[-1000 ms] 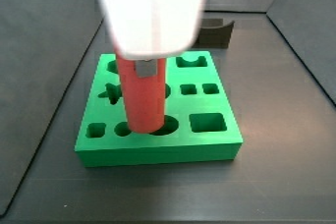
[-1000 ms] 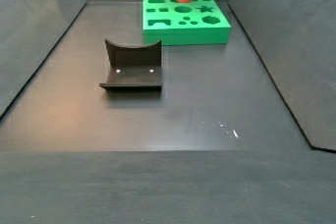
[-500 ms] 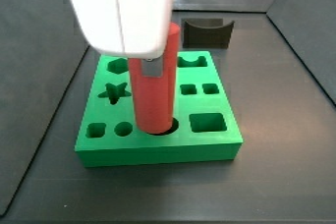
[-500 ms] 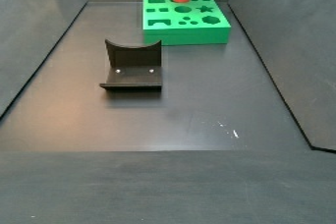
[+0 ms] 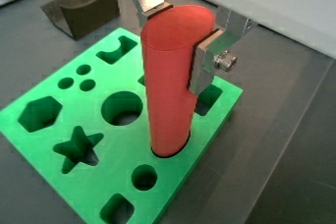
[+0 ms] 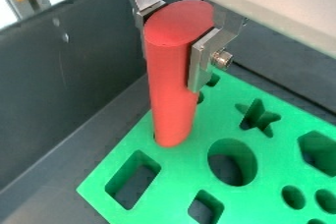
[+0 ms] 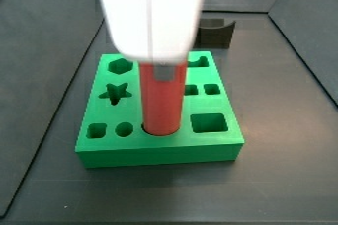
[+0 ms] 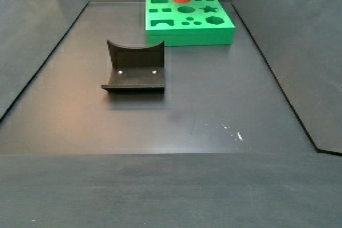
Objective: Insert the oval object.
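The claw (image 5: 180,41) grips the oval object (image 5: 172,85) near its top, the silver fingers (image 6: 206,55) pressed against either side. The red-salmon peg stands upright with its lower end in a hole of the green block (image 7: 211,146), near the block's front edge. The fixture (image 8: 134,69) stands well apart on the dark tabletop (image 8: 187,122)

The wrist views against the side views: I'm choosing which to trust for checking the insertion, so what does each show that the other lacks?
Only a wrist view shows the gripper with its silver fingers clamping the oval object.

Only a side view shows the whole floor.

Both show the oval object upright with its lower end in a hole of the block.
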### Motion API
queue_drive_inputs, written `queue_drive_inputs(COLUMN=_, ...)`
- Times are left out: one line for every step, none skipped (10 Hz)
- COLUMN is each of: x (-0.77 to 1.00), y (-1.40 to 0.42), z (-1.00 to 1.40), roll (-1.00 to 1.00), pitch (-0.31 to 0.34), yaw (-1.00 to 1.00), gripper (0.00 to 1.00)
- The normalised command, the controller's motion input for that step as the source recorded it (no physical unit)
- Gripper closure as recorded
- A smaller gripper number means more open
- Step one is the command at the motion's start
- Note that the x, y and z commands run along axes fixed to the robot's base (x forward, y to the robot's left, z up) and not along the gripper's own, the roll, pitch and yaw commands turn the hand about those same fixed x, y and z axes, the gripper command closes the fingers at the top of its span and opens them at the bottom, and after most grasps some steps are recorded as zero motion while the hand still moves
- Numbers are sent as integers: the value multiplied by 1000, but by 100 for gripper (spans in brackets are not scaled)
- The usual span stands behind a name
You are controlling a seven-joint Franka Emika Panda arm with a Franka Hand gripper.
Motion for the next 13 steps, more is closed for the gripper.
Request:
queue_drive_inputs(x=37, y=0, z=-294, roll=-24, pitch=-40, yaw=0, gripper=100)
queue_drive_inputs(x=0, y=0, z=-214, roll=-3, pitch=-34, yaw=0, gripper=100)
queue_drive_inputs(x=0, y=0, z=-174, roll=0, pitch=-9, yaw=0, gripper=100)
queue_drive_inputs(x=0, y=0, z=-171, roll=0, pitch=0, yaw=0, gripper=100)
queue_drive_inputs(x=0, y=0, z=-197, roll=0, pitch=0, yaw=0, gripper=100)
queue_drive_inputs(x=-63, y=0, z=-214, roll=-6, pitch=-53, yaw=0, gripper=100)
queue_drive_inputs(x=-60, y=0, z=-26, roll=-1, pitch=-31, yaw=0, gripper=100)
queue_drive_inputs(x=-37, y=0, z=0, roll=0, pitch=0, yaw=0, gripper=100)
queue_drive_inputs(x=0, y=0, z=0, roll=-20, pitch=0, yaw=0, gripper=100)
queue_drive_inputs(x=11, y=0, z=-80, roll=0, pitch=0, yaw=0, gripper=100)
queue_drive_inputs(x=-31, y=0, z=86, roll=0, pitch=0, yaw=0, gripper=100)
queue_drive_inputs(x=0, y=0, z=0, roll=-4, pitch=0, yaw=0, gripper=100)
queue_drive_inputs(x=0, y=0, z=0, roll=0, pitch=0, yaw=0, gripper=100)
